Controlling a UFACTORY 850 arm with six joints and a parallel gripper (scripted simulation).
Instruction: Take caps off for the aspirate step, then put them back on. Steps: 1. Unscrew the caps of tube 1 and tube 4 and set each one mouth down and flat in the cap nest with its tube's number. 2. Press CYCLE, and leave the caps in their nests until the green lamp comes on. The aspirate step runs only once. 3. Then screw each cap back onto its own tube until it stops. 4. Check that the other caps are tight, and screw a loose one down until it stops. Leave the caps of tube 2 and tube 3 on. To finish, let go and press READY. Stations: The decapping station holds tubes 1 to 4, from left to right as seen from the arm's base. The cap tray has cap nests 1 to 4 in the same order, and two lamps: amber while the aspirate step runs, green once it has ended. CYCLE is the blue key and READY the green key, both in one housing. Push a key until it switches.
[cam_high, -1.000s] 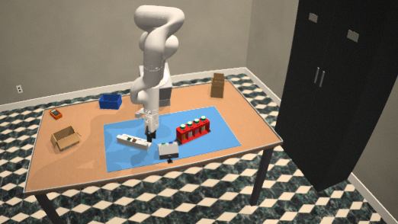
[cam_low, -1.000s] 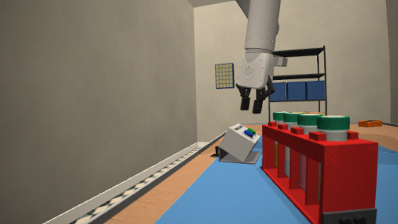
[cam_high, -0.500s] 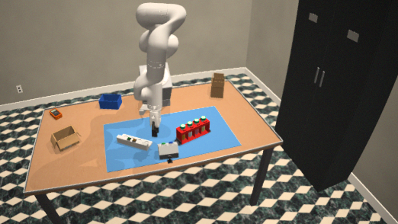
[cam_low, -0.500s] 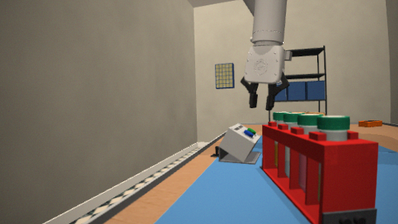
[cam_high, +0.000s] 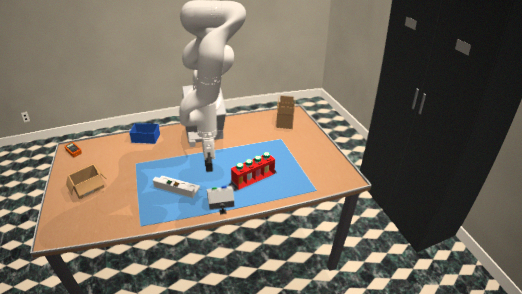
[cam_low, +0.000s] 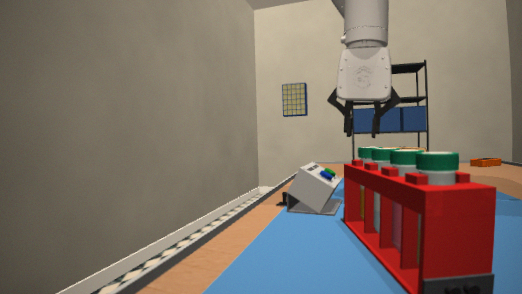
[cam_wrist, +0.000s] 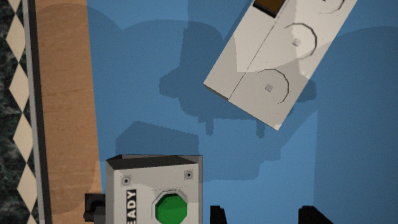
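My gripper (cam_high: 209, 167) (cam_low: 361, 134) (cam_wrist: 262, 217) is open and empty. It hangs above the blue mat (cam_high: 165, 210) (cam_wrist: 150, 75), between the cap tray and the red tube rack. The rack (cam_high: 241, 182) (cam_low: 450, 220) holds four tubes, each with its green cap (cam_high: 240, 164) (cam_high: 266, 156) (cam_low: 437, 160) (cam_low: 366, 150) on. The white cap tray (cam_high: 176, 186) (cam_wrist: 270, 65) lies at an angle, and the nests in view are empty. The grey key housing (cam_high: 221, 197) (cam_low: 312, 190) (cam_wrist: 155, 180) stands near the mat's front edge, with its green READY key (cam_wrist: 171, 209) (cam_low: 330, 172) just left of my fingertips in the wrist view. The blue key (cam_low: 326, 175) sits beside the green one.
A blue bin (cam_high: 145, 133), an orange device (cam_high: 73, 149) and an open cardboard box (cam_high: 86, 181) stand on the table's left side. A brown box (cam_high: 285, 110) stands at the back right. A black cabinet (cam_high: 440, 115) stands right of the table.
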